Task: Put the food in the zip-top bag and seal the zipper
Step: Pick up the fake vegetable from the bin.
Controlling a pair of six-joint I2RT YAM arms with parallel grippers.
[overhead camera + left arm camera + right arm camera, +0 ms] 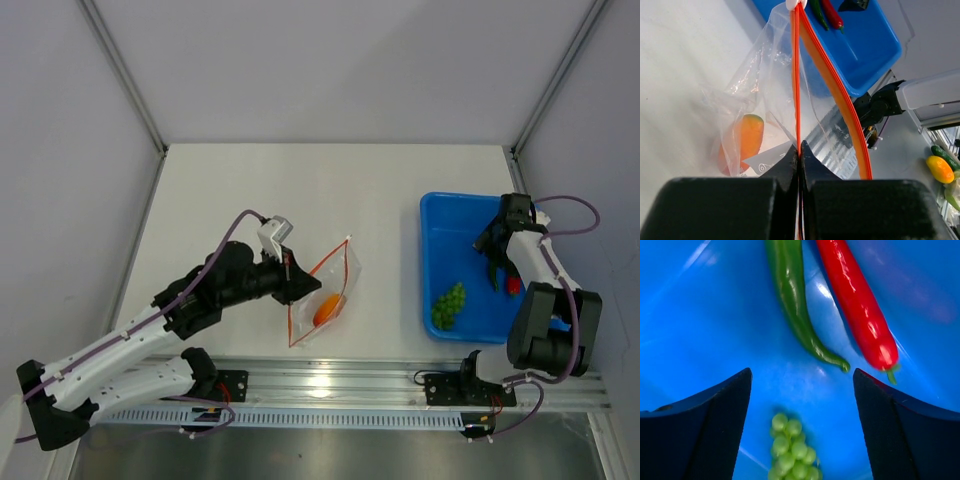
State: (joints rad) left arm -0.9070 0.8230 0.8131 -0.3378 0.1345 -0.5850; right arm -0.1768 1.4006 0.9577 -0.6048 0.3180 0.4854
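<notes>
Left gripper (799,153) pinches the zipper (796,75), bag (760,85) open beyond its fingertips; right gripper (801,375), spread wide, hovers with red pepper (860,310) and green pepper (792,295) just ahead, either liable to skid off one finger.

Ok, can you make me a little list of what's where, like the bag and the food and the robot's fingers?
bag: clear, mouth open
zipper: orange-red, one side pinched by the left fingers
in bag: mango
blue tray: grapes, green pepper, red pepper
right fingers: open, over the tray, holding nothing
</notes>
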